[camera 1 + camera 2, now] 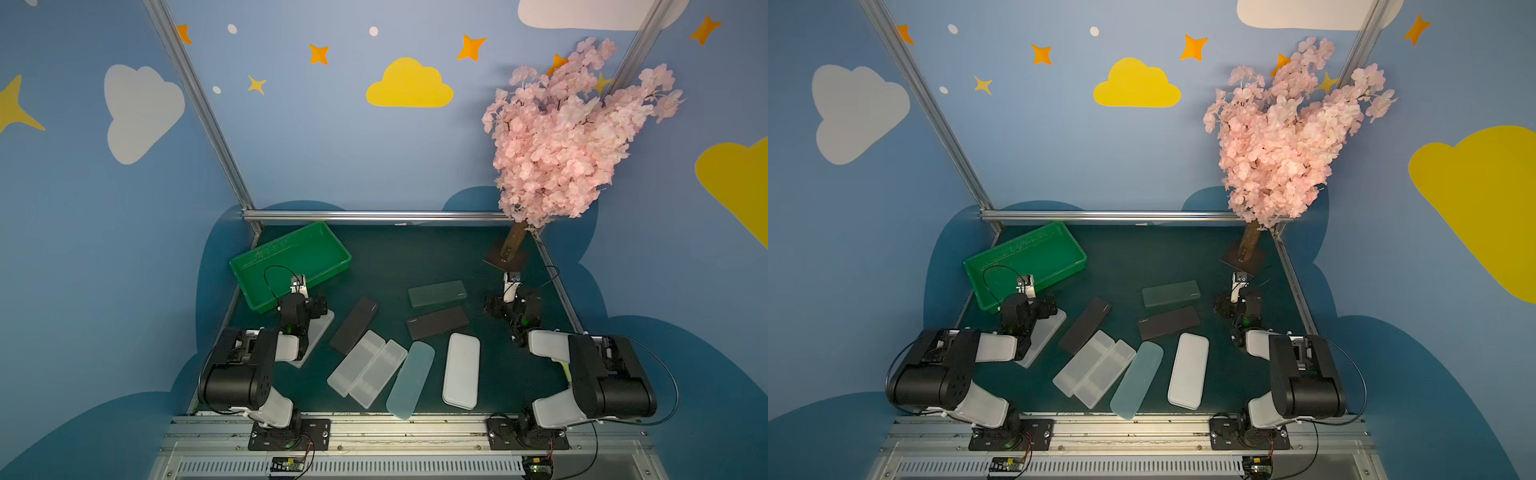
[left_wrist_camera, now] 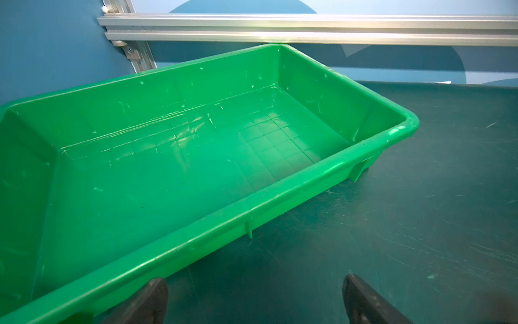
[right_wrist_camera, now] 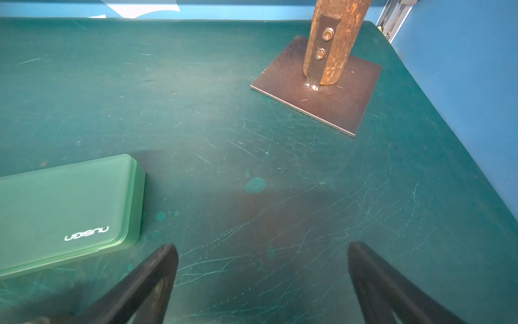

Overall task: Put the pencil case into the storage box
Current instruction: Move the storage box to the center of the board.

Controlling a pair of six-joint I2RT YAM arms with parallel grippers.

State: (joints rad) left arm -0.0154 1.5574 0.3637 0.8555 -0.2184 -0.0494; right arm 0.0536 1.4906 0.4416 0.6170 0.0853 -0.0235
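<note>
Here, the left fingers (image 2: 152,298) stand wide and empty at the near rim of the storage box (image 2: 168,168). The right fingers (image 3: 152,280), equally wide, hang well apart from it. Pencil cases (image 1: 461,370) lie on the counter (image 1: 415,257) beside the box, outside it.

Got the left arm (image 1: 241,374) folded back on itself, elbow bent tight, forearm pointing forward away from its base. Same deal with the right arm (image 1: 602,374), pretty much a mirror image. Can see the left wrist (image 1: 296,313) and the right wrist (image 1: 519,309) both sitting low, a small camera (image 1: 298,284) perched on top of each. Checking the wrist views: left gripper (image 2: 256,293) spread wide, black fingers (image 2: 151,300) well apart and gripping nothing. Ditto for the right gripper (image 3: 262,252), fingers (image 3: 151,280) splayed just as wide, totally empty-handed, tips angled down and forward.
</note>
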